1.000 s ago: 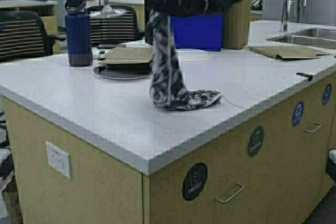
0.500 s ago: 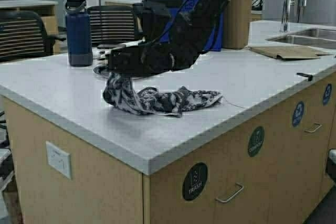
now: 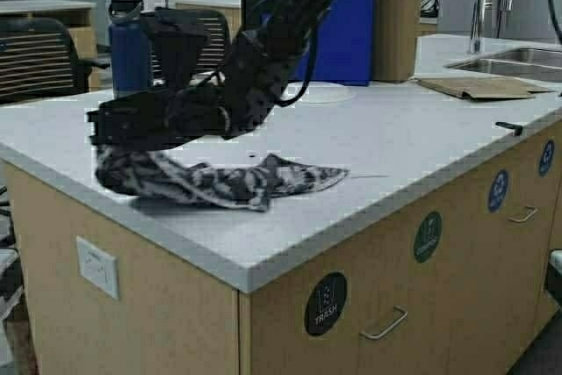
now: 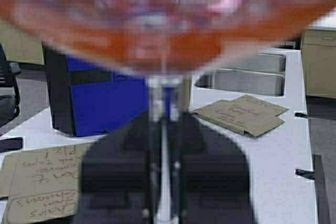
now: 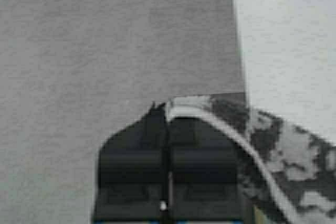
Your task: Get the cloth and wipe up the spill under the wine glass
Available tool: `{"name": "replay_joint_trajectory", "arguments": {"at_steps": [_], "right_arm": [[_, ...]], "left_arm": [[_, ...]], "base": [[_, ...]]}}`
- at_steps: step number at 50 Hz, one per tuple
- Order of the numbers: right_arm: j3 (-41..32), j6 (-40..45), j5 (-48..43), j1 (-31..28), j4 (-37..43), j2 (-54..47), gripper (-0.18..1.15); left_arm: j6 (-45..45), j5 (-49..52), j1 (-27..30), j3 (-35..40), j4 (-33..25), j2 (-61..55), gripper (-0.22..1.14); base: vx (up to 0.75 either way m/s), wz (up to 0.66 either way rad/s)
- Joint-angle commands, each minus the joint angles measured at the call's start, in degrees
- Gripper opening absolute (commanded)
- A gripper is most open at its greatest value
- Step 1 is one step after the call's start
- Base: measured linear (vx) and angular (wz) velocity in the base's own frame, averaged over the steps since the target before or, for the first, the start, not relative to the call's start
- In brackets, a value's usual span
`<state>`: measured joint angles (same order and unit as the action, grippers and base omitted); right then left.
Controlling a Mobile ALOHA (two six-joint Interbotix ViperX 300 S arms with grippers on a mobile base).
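The cloth, dark with a white leaf pattern, lies stretched out on the white counter near its left front edge. My right gripper is low over the counter's left edge and shut on the cloth's left end. The right wrist view shows the gripper shut on the cloth's pale-striped edge, with the floor beyond the counter edge. My left gripper is shut on the stem of the wine glass, whose bowl has a mottled orange, pink and blue pattern. That arm and the glass are out of the high view.
A dark blue bottle stands at the back left, partly behind my right arm. Brown paper sheets and a sink are at the far right. A blue bin stands at the back. Chairs stand beyond the counter.
My right gripper has come down and dragged the cloth leftward across the counter, from hanging upright to lying stretched flat. The left arm with the glass has left the high view.
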<state>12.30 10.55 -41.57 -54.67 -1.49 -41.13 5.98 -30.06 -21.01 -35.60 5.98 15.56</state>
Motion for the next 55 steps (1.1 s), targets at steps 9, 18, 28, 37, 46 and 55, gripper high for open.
{"name": "replay_joint_trajectory", "arguments": {"at_steps": [9, 18, 28, 37, 46, 55], "right_arm": [[3.0, 0.0, -1.8, 5.0, 0.4, 6.3, 0.07], [7.7, 0.2, -3.1, 12.4, 2.6, 6.7, 0.07], [9.8, -0.2, -3.2, 17.8, 2.5, 4.7, 0.07], [11.6, -0.3, -3.3, 18.6, 2.5, 3.2, 0.07], [12.7, -0.5, -3.3, 18.7, 2.3, 3.2, 0.07], [14.0, -0.6, -3.3, 19.4, 2.3, 3.2, 0.07]], "left_arm": [[0.0, -1.0, -0.1, 1.4, -0.1, -2.5, 0.14], [0.2, -4.5, -0.1, 0.6, -0.1, -6.6, 0.14], [0.3, -10.3, 0.0, -2.5, -0.1, -12.3, 0.13], [-0.1, -16.0, -0.1, -4.7, -0.1, -18.1, 0.13], [-0.4, -22.7, 0.0, -5.6, 0.0, -25.1, 0.13], [-1.1, -31.5, 0.0, -5.9, 0.1, -33.7, 0.13]], "base": [[0.00, 0.00], [0.00, 0.00], [0.00, 0.00], [0.00, 0.00], [0.00, 0.00], [0.00, 0.00]]}}
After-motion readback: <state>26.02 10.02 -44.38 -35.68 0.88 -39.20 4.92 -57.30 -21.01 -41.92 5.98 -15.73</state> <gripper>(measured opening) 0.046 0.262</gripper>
